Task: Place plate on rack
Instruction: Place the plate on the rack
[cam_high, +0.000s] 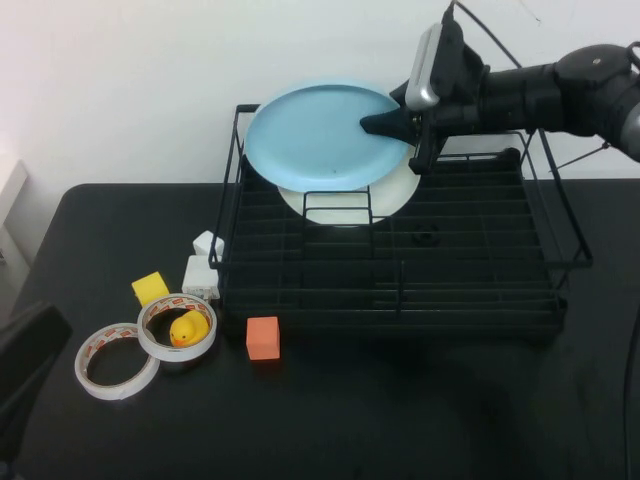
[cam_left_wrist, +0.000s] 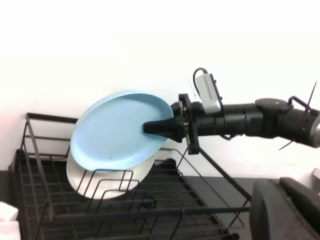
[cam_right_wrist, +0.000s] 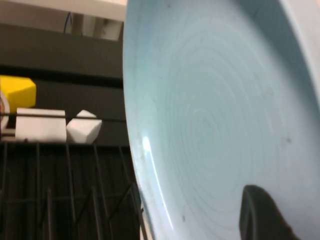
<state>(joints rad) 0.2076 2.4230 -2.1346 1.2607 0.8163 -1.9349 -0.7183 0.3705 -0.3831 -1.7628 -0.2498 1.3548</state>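
The right gripper (cam_high: 392, 124) is pinching the rim of the blue plate (cam_high: 318, 137), one finger on top and one underneath. It is holding the plate up in the air over the back left part of the rack (cam_high: 480, 270). The plate is tilting, with its far edge higher.

Just under the blue plate a white plate (cam_high: 390, 196) is leaning in the rack already, behind a wire loop (cam_high: 336, 208). In the left wrist view the blue plate (cam_left_wrist: 117, 131) is sitting right above the white plate (cam_left_wrist: 85, 181), very close, but I cannot tell if they are touching.

The left gripper is showing in the high view. Only a dark part of it is showing near the left edge of the table (cam_high: 400, 420), well away from the rack.

The step now looks like setting the blue plate down into a slot. To do it well, the arm should be tipping the plate more upright, so its low edge goes down between the wires. It should be going slowly, because the white plate is so close and a bump could knock it over. The fingers should be squeezing until the plate is resting on the wires, then letting go.

A duck (cam_high: 187, 328), tape rolls (cam_high: 116, 360) and small blocks (cam_high: 263, 338) are lying on the table, apart from the rack.
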